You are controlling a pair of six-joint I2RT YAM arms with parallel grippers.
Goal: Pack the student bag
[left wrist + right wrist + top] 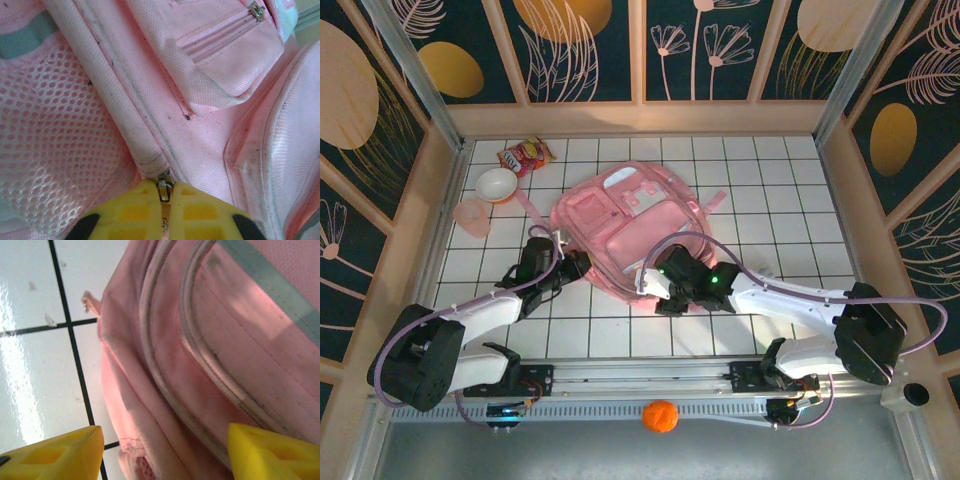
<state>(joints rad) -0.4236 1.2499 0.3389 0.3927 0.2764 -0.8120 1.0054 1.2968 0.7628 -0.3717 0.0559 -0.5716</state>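
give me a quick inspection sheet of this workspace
surface: white tiled table, a few small marks
job's things: student bag lying mid-table, front pockets up
clutter: snack packet, white bowl and pink cup at far left; orange ball on the near ledge
pincers: left pincer shut on zipper pull; right pincer open at the bag's edge
cables: lilac cables loop along both arms
surroundings: leaf-patterned wall panels

A white tiled bench [780, 200] with dark grid lines carries a large light-pink fabric student bag [620, 215], lying flat near the middle. At the far left sit a white round bowl [497, 184], a translucent pink plastic cup [472, 216] just beside it, and a red-and-orange snack packet [525, 155].
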